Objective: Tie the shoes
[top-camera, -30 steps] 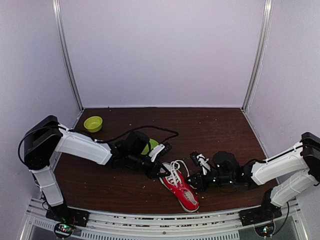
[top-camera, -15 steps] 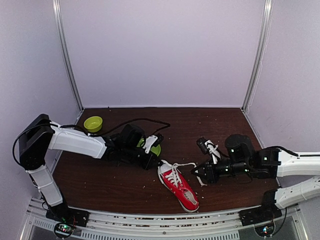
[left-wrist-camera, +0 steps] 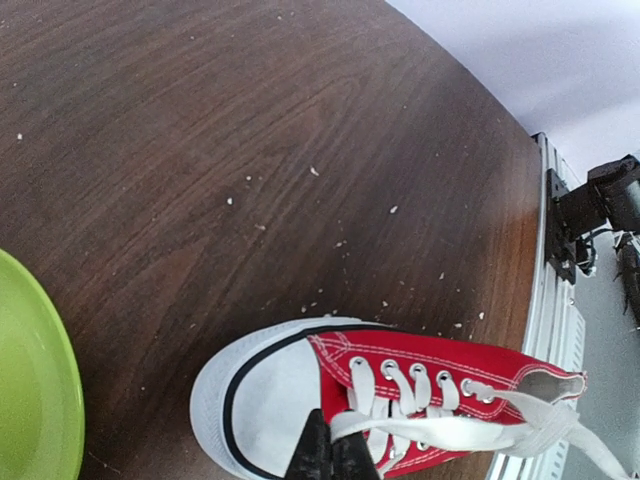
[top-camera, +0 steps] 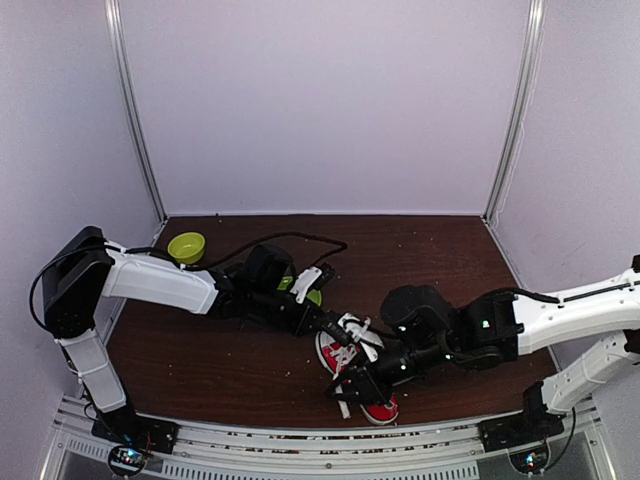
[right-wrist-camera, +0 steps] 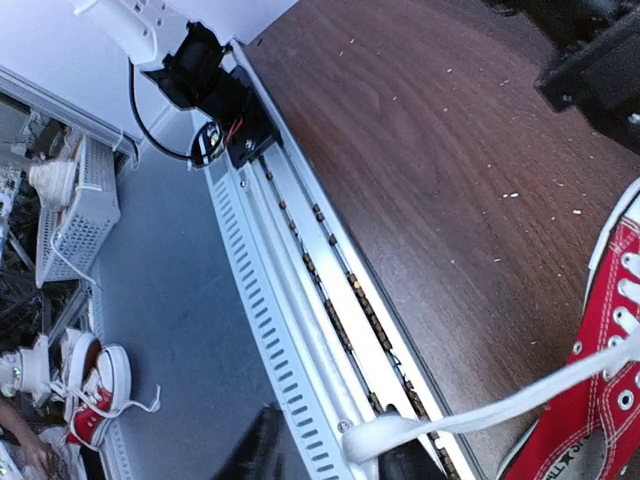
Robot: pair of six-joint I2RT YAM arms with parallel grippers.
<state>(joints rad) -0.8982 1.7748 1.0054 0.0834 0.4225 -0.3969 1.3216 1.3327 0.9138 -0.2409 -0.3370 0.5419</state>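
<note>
Swung to 7 o'clock of the shoe [top-camera: 378,408], right hand [top-camera: 350,385] stands parted; left hand [left-wrist-camera: 330,455] pinches a lace [left-wrist-camera: 450,432]. Re-grip, then pull evenly.

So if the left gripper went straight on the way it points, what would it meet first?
Most likely the red sneaker itself: the left gripper, shut on a white lace, points at its laced front, though depth is unclear.

White print with a star inside the sneaker [right-wrist-camera: 603,405] seems to read "ALL", the rest cut off; nothing else is legible
</note>
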